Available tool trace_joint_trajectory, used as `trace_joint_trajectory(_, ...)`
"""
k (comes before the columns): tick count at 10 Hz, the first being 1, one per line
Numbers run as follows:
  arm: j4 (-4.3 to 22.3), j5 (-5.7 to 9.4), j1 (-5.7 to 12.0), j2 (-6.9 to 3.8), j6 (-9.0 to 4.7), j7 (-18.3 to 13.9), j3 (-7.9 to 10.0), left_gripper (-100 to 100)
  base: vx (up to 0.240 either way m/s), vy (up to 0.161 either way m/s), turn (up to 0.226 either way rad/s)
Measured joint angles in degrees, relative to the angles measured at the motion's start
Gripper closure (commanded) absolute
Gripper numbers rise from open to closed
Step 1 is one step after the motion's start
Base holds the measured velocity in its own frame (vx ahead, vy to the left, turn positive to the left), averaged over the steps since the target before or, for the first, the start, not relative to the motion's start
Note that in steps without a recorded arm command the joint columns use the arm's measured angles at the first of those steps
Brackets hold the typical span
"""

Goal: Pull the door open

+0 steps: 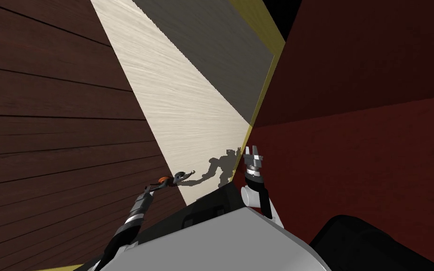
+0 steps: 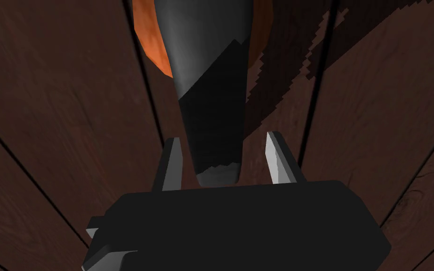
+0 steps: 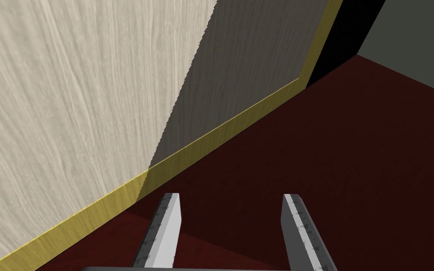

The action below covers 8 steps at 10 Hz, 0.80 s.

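- While you had the left gripper at the handle, the door, all dark brown planks, took the left of the scene, with that handle low on its near right edge.
- You had the left fingers apart, one on each side of the handle's dark tip, with a sliver of gap showing at each. I judge this was set up for closing on the lever before any pull.
- Your right gripper stood raised on the right, fingers spread and empty. It was probably parked clear of the door's swing.
- The left wrist view gave you those gaps, too small to read from the head, and the orange rosette beyond the handle.
- The head view gave you both arms in relation to the door.
- The right wrist view gave you the pale panel, the yellow strip up its side edge and the red wall.
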<state>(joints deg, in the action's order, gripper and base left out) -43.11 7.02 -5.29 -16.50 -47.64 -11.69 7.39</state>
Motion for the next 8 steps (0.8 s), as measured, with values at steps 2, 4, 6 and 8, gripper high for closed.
trace_joint_trajectory(2, 0.03, 0.0, 0.01, -0.04, -0.03, 0.0, 0.03, 100, -0.021, 0.003, -0.01)
trace_joint_trajectory(4, 0.08, -0.04, -0.04, 0.05, 0.01, 0.02, -0.07, 100, -0.004, 0.0, 0.0)
trace_joint_trajectory(6, -1.44, 0.08, -1.33, -0.52, 0.48, -0.22, 0.14, 100, -0.114, -0.007, -0.048)
trace_joint_trajectory(8, 0.82, 0.14, -0.84, -1.22, -0.7, -0.75, 0.27, 100, -0.103, -0.022, -0.062)
